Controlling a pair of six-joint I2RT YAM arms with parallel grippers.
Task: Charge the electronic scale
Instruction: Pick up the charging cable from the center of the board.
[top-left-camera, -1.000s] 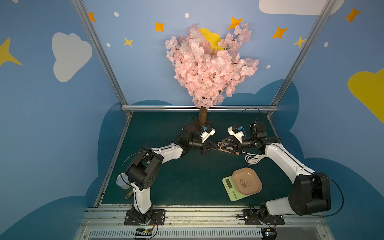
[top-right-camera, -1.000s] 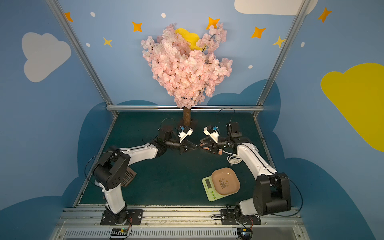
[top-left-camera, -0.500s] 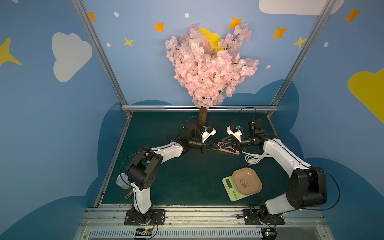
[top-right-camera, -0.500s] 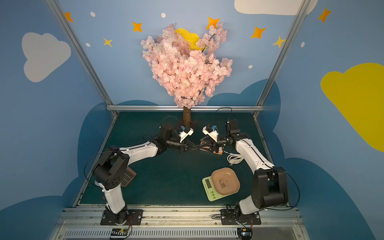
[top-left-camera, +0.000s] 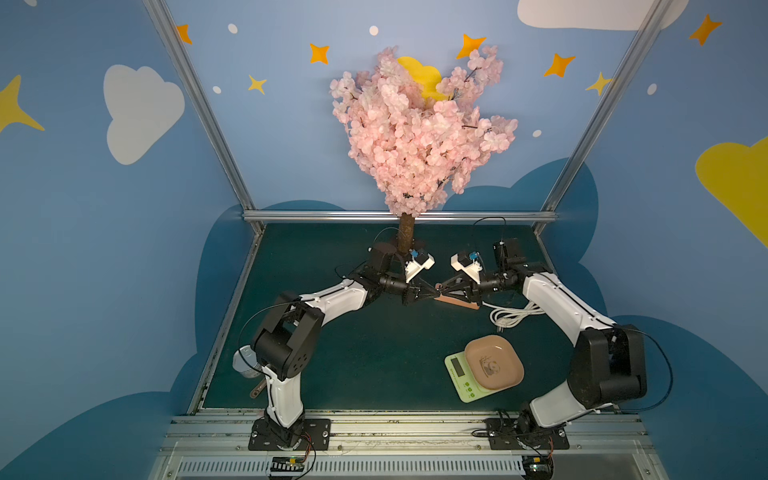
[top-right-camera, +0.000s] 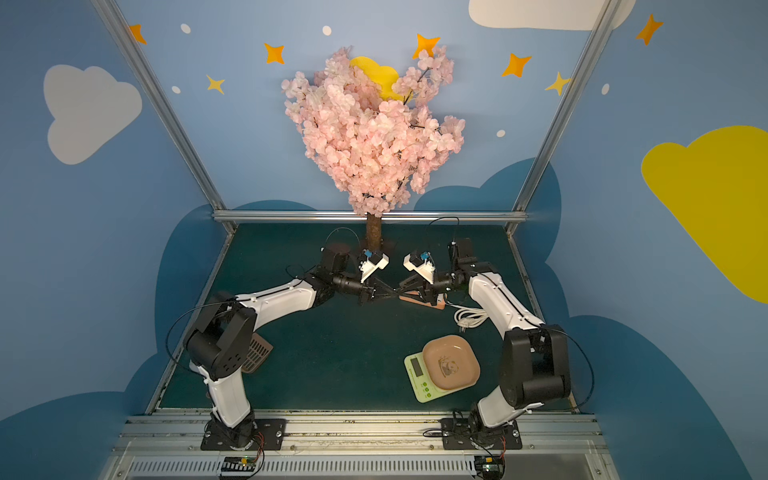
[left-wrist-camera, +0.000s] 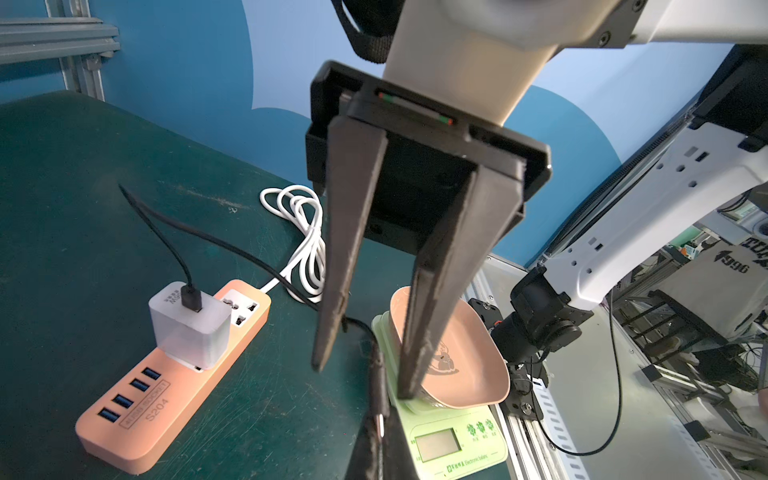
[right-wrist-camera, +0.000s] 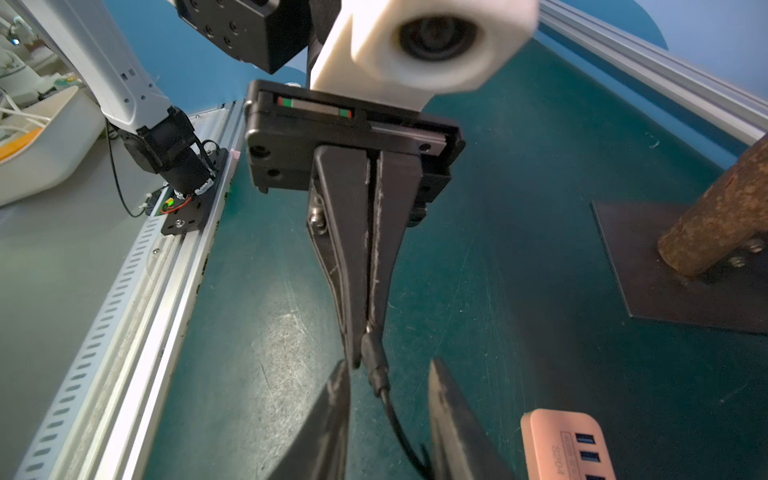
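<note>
1. At the lower right of both top views, the electronic scale (top-left-camera: 484, 370) (top-right-camera: 442, 368) lies flat on the green table (top-left-camera: 353, 353). Its panda tray is on top, it has not moved in the past second, and no lead reaches it.
2. Well apart from it, at mid-frame, both arms meet tip to tip just above the near end of the orange power strip (left-wrist-camera: 166, 395).
3. The left tool (right-wrist-camera: 359, 353) is clamped tight on the plug (right-wrist-camera: 374, 361) of the black cable (left-wrist-camera: 232, 245). The cable's far end sits in the white charger block (left-wrist-camera: 191, 328), which is seated on the strip.
4. The right tool (left-wrist-camera: 363, 378) has edged in over the last second as its arm drew closer. It now straddles that same plug, jaws apart on either side and not yet pinching it.
5. This looks like a handover taking shape, with the plug passing to the arm on the scale's side. The plug would then have to travel down-frame to the scale, whose charging port is not visible here.
</note>
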